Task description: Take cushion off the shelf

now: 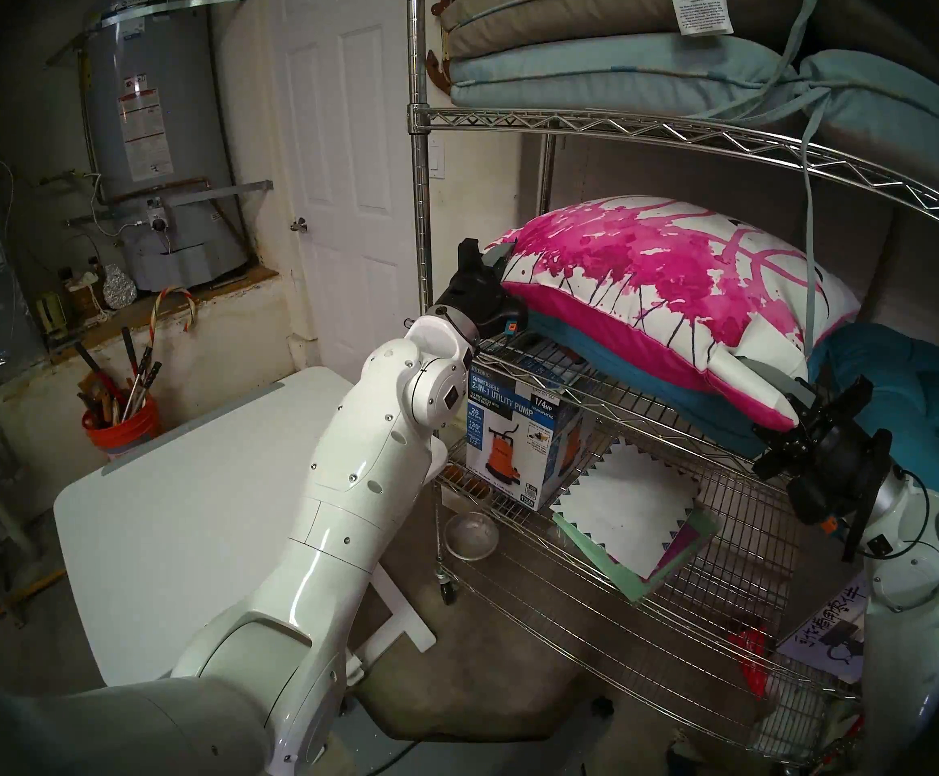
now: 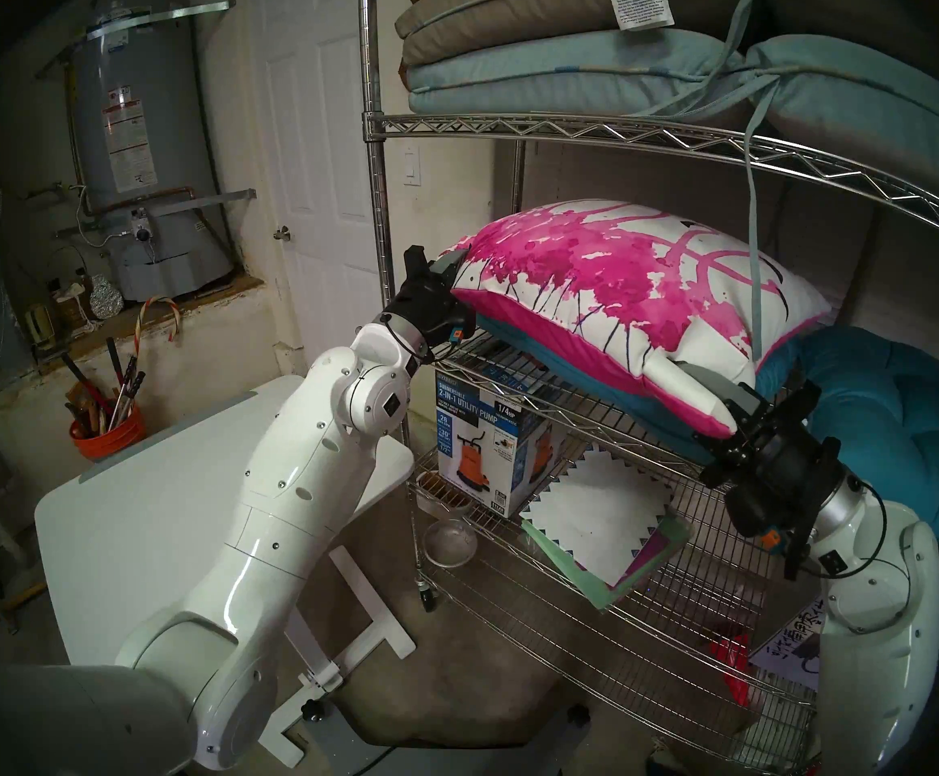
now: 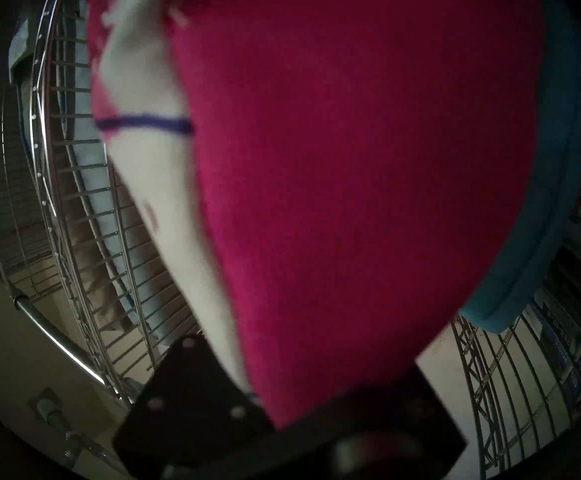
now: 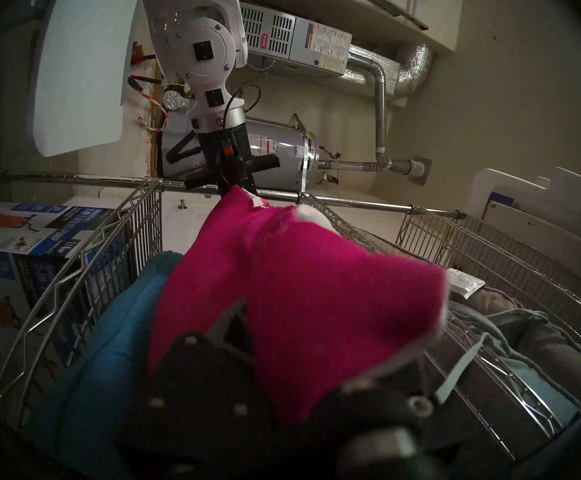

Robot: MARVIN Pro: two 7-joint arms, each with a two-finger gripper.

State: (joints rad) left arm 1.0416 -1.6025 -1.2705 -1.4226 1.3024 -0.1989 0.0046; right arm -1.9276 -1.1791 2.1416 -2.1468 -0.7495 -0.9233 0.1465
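Left gripper [image 1: 498, 257] clamped on cushion [image 1: 663, 287] corner at 9 o'clock; right gripper [image 1: 792, 408] clamped on its 4 o'clock corner. Cushion on shelf [image 1: 596, 377] middle tier, atop teal cushion [image 1: 697, 411].

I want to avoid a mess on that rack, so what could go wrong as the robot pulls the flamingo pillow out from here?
1. Both grips are only on corners: the left gripper and right gripper pinch the flamingo pillow at its edges, so fabric may slip free.
2. The pillow rests on a teal cushion, which could drag out with it.
3. A pale blue tie strap hangs across the pillow and might snag.
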